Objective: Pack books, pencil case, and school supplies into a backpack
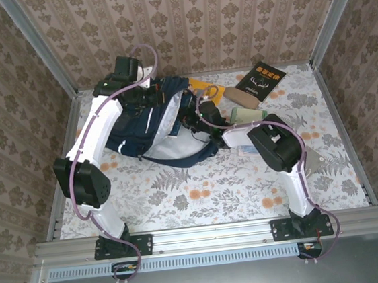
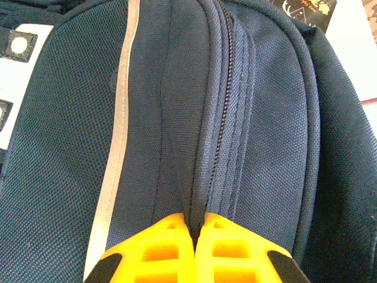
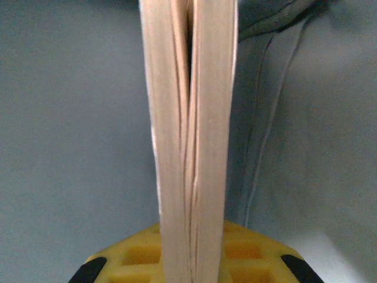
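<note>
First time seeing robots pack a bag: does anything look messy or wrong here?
Nothing looks spilled or damaged. One mildly odd thing: the book in the right gripper is held edge-on, and its pages gape into two bunches. The backpack lies slumped and rumpled, with the left gripper pinching a fold beside its zipper.

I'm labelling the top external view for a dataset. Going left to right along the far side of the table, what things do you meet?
backpack → yellow-orange book → tan oval case → black book
</note>
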`<state>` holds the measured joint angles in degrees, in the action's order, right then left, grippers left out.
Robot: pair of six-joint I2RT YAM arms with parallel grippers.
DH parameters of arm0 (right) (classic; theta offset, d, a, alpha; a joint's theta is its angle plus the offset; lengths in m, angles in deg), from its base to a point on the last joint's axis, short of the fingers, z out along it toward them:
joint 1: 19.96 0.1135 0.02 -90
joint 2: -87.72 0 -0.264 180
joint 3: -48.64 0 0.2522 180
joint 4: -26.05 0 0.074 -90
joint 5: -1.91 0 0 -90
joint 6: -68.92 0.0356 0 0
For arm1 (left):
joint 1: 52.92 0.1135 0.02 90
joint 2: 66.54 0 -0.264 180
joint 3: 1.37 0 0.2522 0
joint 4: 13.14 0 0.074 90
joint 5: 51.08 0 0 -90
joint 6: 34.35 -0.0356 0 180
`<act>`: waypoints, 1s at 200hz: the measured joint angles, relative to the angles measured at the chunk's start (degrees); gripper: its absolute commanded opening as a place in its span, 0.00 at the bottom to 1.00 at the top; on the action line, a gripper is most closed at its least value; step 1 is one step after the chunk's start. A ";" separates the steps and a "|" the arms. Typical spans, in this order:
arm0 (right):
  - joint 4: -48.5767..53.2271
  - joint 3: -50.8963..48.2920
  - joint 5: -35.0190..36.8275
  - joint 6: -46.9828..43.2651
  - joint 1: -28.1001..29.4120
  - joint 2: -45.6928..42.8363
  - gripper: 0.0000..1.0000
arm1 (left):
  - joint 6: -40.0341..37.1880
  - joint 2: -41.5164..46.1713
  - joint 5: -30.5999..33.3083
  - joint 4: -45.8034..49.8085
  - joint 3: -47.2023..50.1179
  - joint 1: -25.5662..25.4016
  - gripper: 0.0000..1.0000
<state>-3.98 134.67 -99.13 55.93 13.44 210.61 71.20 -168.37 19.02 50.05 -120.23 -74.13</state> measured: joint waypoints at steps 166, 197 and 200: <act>29.83 42.75 12.90 2.36 5.68 23.78 0.62 | 2.91 1.66 0.33 -2.99 2.97 1.01 0.00; 27.36 33.35 12.50 2.29 5.64 17.73 0.68 | 2.80 2.16 0.33 -2.62 3.98 0.98 0.00; 27.30 32.54 12.31 2.23 5.64 17.16 0.68 | 2.73 2.23 0.33 -2.54 4.04 0.98 0.00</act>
<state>23.32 167.22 -86.83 58.16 19.08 227.76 73.93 -166.14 19.35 47.52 -116.19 -73.15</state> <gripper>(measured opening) 0.678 0.045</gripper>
